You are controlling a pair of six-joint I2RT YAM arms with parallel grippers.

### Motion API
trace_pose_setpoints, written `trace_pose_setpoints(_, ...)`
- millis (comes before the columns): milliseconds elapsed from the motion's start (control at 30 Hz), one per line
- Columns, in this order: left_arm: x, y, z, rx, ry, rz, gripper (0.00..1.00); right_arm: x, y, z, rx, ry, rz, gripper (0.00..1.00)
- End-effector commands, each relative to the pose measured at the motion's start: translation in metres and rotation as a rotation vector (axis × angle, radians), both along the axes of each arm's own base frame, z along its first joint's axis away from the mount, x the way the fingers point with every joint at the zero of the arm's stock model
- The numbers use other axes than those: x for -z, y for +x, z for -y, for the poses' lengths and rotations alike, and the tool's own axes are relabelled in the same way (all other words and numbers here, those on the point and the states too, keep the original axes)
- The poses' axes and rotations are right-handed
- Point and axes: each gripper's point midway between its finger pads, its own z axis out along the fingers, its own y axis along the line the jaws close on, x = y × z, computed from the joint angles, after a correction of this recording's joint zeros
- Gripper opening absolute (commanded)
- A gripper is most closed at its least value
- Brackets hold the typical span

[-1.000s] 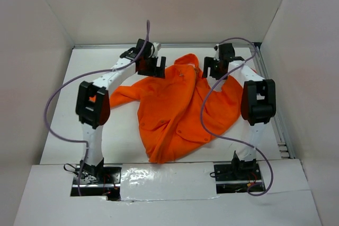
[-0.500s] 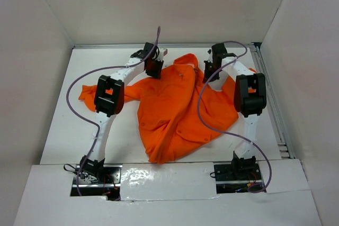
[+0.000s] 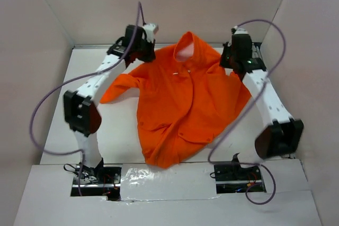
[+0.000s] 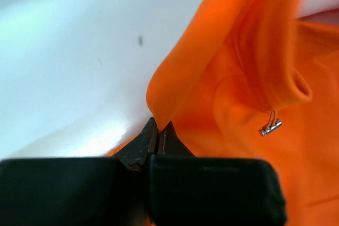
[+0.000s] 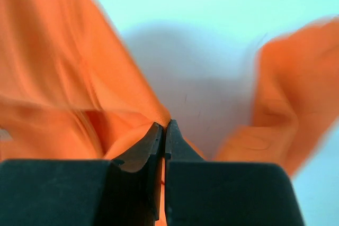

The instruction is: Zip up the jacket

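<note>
Table (image 3: 122,125): jacket (image 3: 180,104) now in both claws (image 3: 151,55) (image 3: 229,64)

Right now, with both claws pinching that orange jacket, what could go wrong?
The left gripper and right gripper each pinch only a thin fold of the jacket at their tips, so the fabric might slip free. The jacket's lower part lies skewed and creased, so pulling could twist it.

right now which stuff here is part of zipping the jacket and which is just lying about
Part of the job:
- the jacket
- its zipper pull
- left gripper, shut on the jacket
- right gripper, shut on the jacket

Just there:
- the table
- purple cables on the arms
</note>
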Motion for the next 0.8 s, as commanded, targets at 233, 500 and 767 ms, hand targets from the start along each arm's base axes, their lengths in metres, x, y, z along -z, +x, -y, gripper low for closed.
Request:
trace_pose_setpoints(233,-0.361,-0.171,-0.062,-0.107,-0.224,0.828,0.00,-0.283,-0.145,0.074,0.340,-0.073,0.754,0.00)
trace_pose_setpoints(500,-0.458,-0.299,-0.097,0.048,-0.401,1.125,0.00,-0.388,-0.258,0.060,0.122,0.021,1.031,0.00)
trace_pose_setpoints(767,-0.459,-0.267,-0.065,0.111,-0.343,1.142,0.00,-0.381,-0.215,0.052,0.136,0.030,0.927,0.00)
